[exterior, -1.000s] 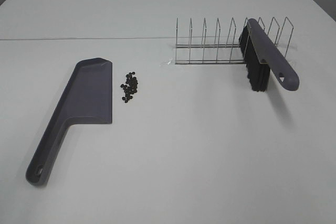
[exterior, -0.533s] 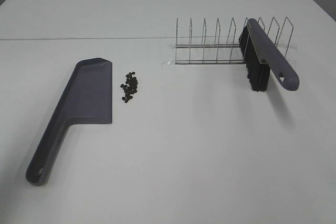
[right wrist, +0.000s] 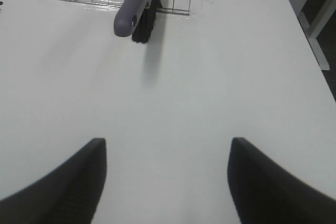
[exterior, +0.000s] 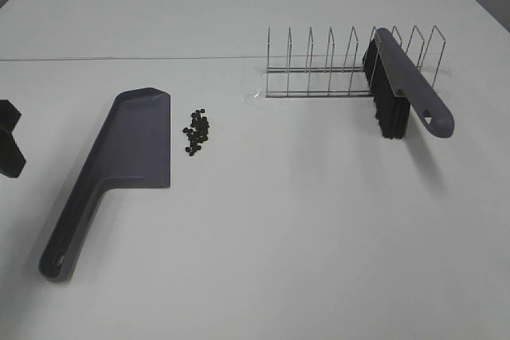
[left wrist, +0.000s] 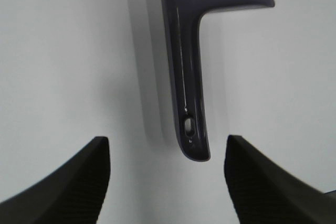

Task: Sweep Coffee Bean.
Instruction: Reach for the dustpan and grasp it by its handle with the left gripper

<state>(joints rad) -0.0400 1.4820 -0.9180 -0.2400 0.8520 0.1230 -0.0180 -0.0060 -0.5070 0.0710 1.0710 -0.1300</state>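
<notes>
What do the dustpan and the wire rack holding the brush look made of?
Dustpan: probably moulded plastic, grey-purple with a satin finish. A soft highlight streaks its handle and the edges are rounded. Rack: thin metal wire, silvery and bright, likely plated or stainless steel.

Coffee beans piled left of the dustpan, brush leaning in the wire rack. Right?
No. The coffee beans lie right of the dustpan, beside its pan edge, as the exterior high view shows. The brush does lean in the wire rack.

A lab-like test room: plain white table [exterior: 319,260], wire rack [exterior: 335,65] taped down, dark floor [right wrist: 329,77] past its right edge.
</notes>
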